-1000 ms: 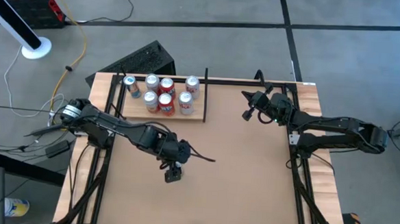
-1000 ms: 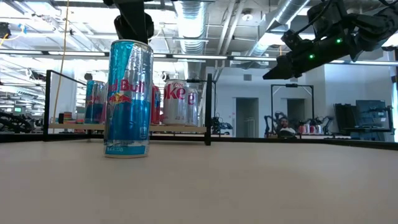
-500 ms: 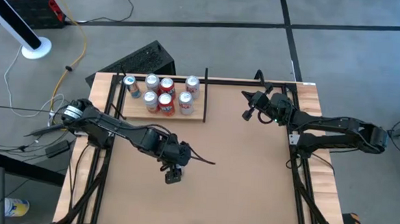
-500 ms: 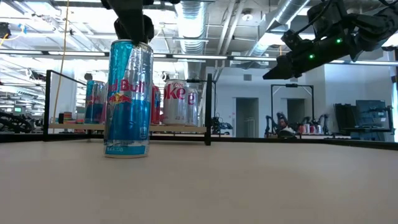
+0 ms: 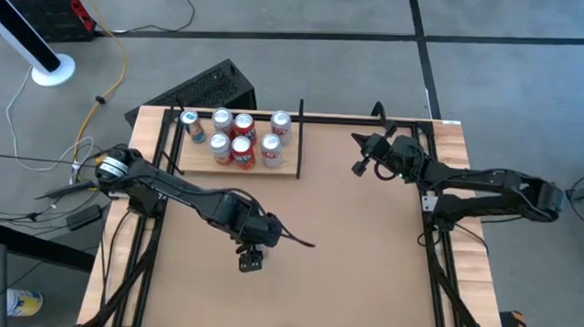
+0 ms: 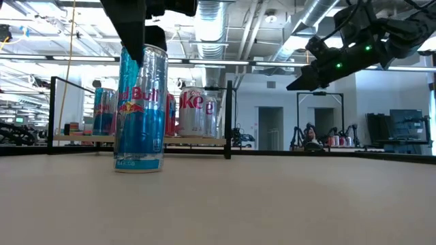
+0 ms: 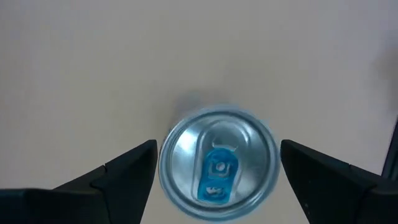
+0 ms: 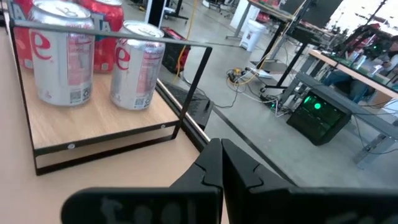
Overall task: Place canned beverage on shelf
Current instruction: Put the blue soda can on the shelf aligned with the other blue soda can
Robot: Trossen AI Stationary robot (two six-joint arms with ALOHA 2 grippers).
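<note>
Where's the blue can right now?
The blue can stands upright on the table, left of centre in the high view, directly under the open left gripper, well short of the shelf.

floor [image 5: 496,84]: grey concrete | ceiling ducts [image 6: 211,20] | possibly workbenches [image 8: 348,68] behind
</note>
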